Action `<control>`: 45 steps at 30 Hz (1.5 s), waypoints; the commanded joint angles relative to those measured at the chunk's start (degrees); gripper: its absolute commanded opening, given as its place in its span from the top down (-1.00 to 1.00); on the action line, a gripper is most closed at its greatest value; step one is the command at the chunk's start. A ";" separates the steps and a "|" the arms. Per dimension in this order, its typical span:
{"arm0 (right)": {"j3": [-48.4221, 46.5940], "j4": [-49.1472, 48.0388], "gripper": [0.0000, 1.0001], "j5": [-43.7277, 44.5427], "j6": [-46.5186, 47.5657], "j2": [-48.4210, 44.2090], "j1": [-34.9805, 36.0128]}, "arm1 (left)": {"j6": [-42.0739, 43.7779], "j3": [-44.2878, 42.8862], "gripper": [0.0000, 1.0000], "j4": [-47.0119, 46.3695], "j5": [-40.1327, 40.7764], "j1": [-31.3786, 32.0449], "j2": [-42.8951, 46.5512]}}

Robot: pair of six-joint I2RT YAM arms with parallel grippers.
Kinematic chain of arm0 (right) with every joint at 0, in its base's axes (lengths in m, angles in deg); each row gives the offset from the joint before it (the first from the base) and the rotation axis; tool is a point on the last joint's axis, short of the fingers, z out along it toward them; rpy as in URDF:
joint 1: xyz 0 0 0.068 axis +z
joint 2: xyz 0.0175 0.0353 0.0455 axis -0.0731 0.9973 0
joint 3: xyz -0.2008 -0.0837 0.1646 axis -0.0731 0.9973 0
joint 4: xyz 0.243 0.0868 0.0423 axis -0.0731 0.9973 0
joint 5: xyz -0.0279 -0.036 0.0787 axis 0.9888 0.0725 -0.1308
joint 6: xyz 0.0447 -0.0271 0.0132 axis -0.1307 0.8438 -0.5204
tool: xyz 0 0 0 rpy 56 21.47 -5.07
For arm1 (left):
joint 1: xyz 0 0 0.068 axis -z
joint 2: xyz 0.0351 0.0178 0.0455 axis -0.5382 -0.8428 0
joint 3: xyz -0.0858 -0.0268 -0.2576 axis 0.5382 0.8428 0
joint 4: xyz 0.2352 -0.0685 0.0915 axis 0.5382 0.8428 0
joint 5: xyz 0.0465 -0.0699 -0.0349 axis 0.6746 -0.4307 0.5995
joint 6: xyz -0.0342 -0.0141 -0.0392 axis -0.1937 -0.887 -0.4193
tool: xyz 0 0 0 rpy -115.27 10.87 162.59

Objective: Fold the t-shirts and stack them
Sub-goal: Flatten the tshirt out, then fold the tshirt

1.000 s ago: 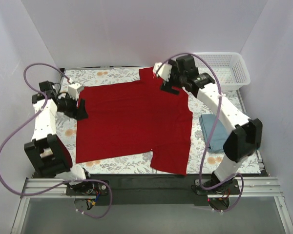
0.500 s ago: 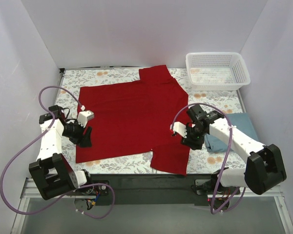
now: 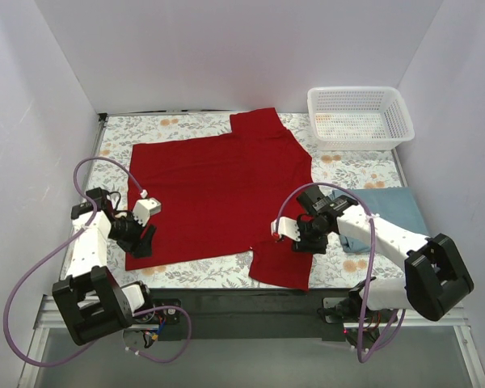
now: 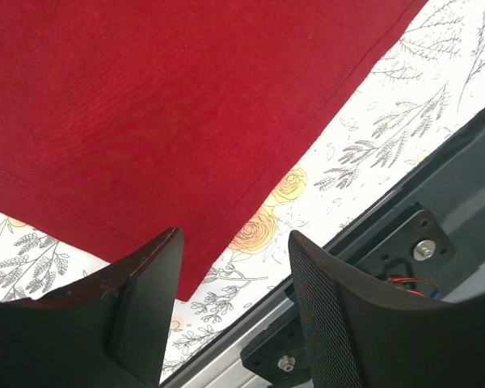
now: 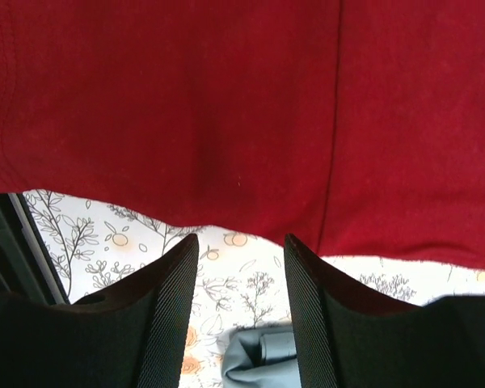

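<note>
The red t-shirt (image 3: 218, 190) lies spread flat on the flowered table cover, one sleeve at the far edge and one at the near edge. The blue-grey t-shirt (image 3: 388, 212) lies folded at the right. My left gripper (image 3: 140, 242) is open and empty over the red shirt's near-left corner; the left wrist view shows that corner (image 4: 186, 145) beside my open gripper (image 4: 234, 238). My right gripper (image 3: 299, 241) is open and empty at the red shirt's right edge by the near sleeve. In the right wrist view my gripper (image 5: 241, 238) is over bare cover, with the red hem (image 5: 226, 121) ahead and blue-grey cloth (image 5: 267, 360) below.
A white lattice basket (image 3: 360, 117) stands at the far right corner. The flowered cover (image 3: 186, 125) shows round the shirt. A black rail (image 3: 250, 303) and metal frame run along the near edge, also seen in the left wrist view (image 4: 420, 242). White walls enclose the table.
My right gripper has come from the far sleeve down to the shirt's near-right edge. My left gripper has moved from the shirt's left edge toward its near-left corner. The shirts have not moved.
</note>
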 commanded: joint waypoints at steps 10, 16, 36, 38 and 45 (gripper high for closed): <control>3.20 -2.61 -0.14 -0.55 7.27 4.35 2.77 | 5.02 1.29 -0.09 -0.60 -0.69 -0.25 4.09; 4.70 -5.60 0.14 -0.63 5.69 7.17 3.65 | 14.49 4.71 -0.09 -0.95 4.05 -0.25 7.78; 6.28 -5.42 0.97 0.86 2.70 7.70 4.44 | 31.04 17.81 0.12 -11.23 17.68 -0.34 6.12; 6.19 -4.72 0.97 0.42 2.44 7.26 4.44 | 30.96 18.68 0.22 -12.19 17.24 -0.34 5.33; 4.61 -0.42 0.97 -2.73 -0.37 2.78 4.44 | 30.43 15.62 0.93 -9.74 13.91 -0.25 5.58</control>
